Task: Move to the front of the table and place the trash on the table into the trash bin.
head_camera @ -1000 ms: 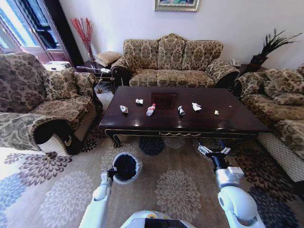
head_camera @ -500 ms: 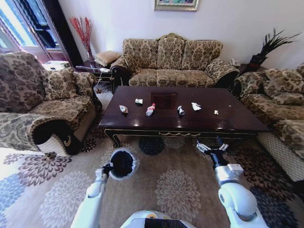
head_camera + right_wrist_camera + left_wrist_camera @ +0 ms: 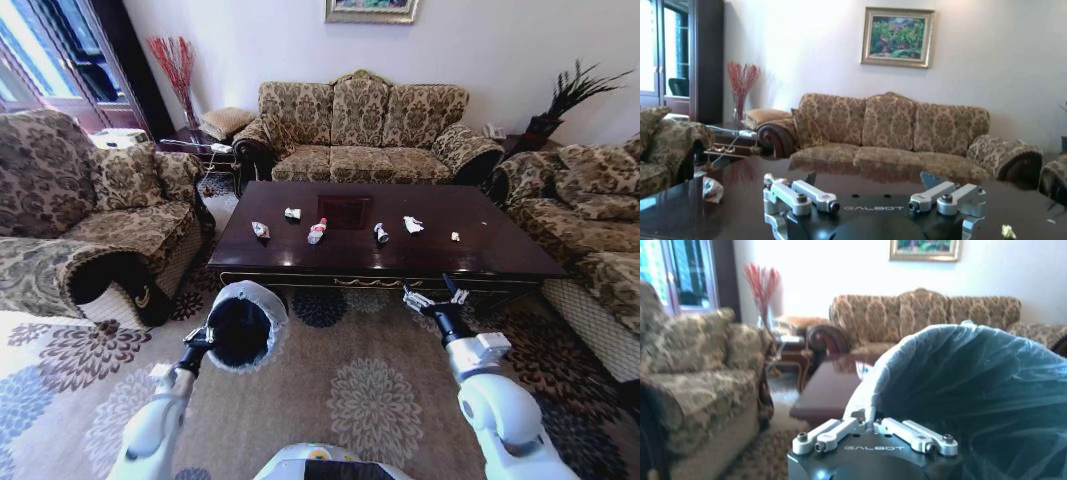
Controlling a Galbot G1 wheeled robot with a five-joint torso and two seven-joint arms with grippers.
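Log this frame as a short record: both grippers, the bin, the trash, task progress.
left gripper: shut on the bin's bag rim, held up left of the table's front
right gripper: open, empty, at the table's front edge
bin: carried off the floor, mouth facing the camera
table: in front of the robot
trash: bottle, crushed bottle, papers, scrap, all on the table
progress: nothing binned yet
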